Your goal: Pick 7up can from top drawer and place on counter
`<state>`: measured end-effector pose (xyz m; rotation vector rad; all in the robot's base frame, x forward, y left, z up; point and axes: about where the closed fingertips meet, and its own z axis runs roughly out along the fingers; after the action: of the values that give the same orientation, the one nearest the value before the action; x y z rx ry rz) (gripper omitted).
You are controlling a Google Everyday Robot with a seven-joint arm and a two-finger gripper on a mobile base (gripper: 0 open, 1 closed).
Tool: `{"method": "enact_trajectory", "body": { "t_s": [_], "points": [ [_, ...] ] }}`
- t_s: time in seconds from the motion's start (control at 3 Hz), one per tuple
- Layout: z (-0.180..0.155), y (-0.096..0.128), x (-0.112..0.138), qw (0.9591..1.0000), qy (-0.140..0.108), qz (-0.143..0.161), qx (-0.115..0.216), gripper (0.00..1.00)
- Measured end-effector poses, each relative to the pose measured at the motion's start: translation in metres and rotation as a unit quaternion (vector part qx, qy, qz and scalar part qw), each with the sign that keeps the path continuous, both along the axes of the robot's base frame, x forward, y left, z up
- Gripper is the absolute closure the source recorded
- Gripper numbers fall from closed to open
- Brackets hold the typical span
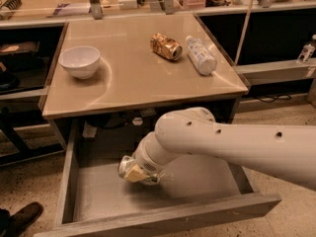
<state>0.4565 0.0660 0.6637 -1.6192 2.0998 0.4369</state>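
The 7up can (126, 165), silvery with faint label marks, is inside the open top drawer (98, 201), left of the middle of its grey floor. My gripper (136, 173) reaches down into the drawer from the right and is closed around the can, with a yellowish finger pad (132, 173) against its side. The white arm hides most of the gripper and the can's right half. The beige counter (128, 78) lies just above and behind the drawer.
On the counter stand a white bowl (79, 60) at the left, a gold-brown can (166, 46) and a clear plastic bottle (201, 55) lying at the back right. Dark shelves flank the counter. A shoe (22, 217) shows at the bottom left.
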Motion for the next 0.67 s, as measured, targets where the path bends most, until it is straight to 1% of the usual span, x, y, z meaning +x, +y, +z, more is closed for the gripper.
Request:
{"method": "enact_trajectory", "body": {
  "t_s": [0.33,0.67],
  "points": [
    [0.046,0.011,-0.02,0.9994,-0.023,0.013,-0.021,1.0],
    [0.098,0.019,-0.029,0.9973,-0.061,0.018,-0.036,1.0]
  ]
}}
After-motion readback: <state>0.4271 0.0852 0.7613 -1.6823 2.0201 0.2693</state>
